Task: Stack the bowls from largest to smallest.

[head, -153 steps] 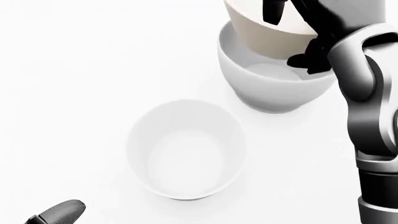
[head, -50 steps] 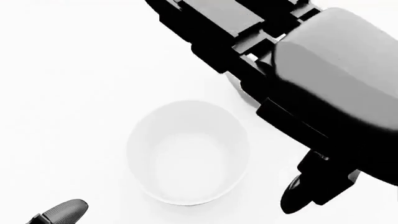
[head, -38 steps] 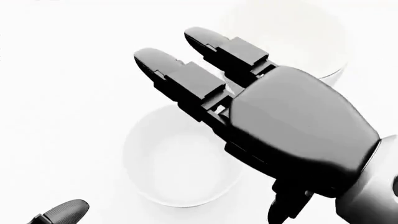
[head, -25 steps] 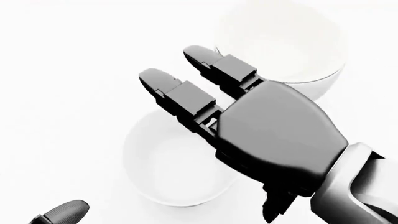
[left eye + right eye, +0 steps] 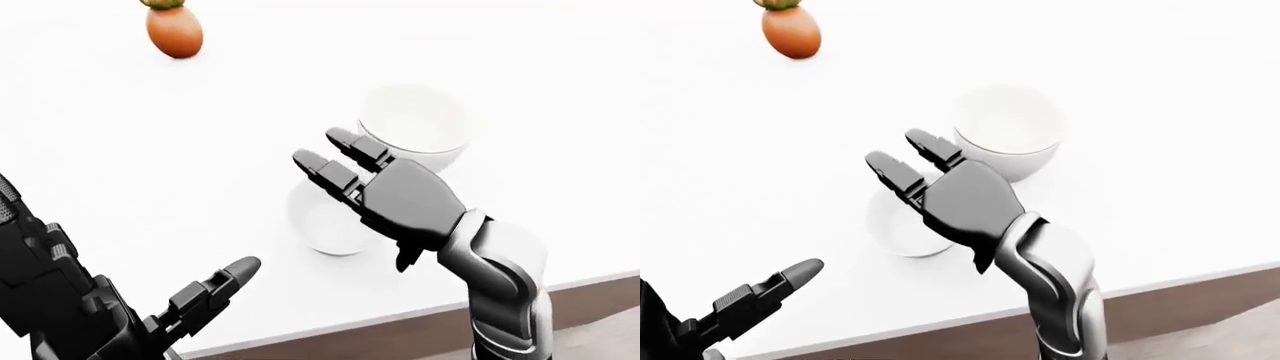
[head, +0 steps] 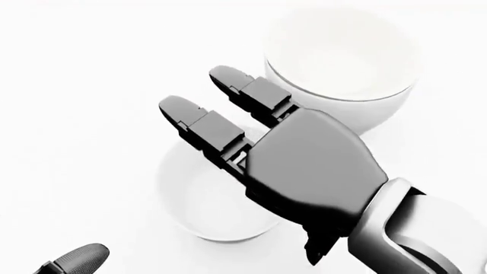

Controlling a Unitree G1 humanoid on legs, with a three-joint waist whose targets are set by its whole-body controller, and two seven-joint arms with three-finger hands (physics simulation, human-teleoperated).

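Nearest you, your left hand reaches in low at the left-eye view's bottom left, its dark segmented fingers straight and loose, holding nothing and well apart from the bowls.

Your right hand floats flat above the small white bowl, palm down, fingers outstretched and released, gripping nothing. Its matte charcoal shell and blocky knuckle joints give way to a smooth silver-grey forearm. Whether it touches the bowl's rim you cannot tell from these views; it covers the bowl's right side.

That small bowl sits alone on the white table, unstacked: a plain round cup-like form, glossy white, with steep walls and an empty well.

Just beyond it, up and right in the head view, stands the larger white bowl, rounded and thick-walled. A cream-tinted lining fills its mouth, which reads as another bowl already nested inside, though the pale rims blur together. By that judgement, one nesting is done and the small bowl remains to be lifted in.

Farthest away, an orange-brown rounded fruit with a green top rests near the left-eye view's upper left.
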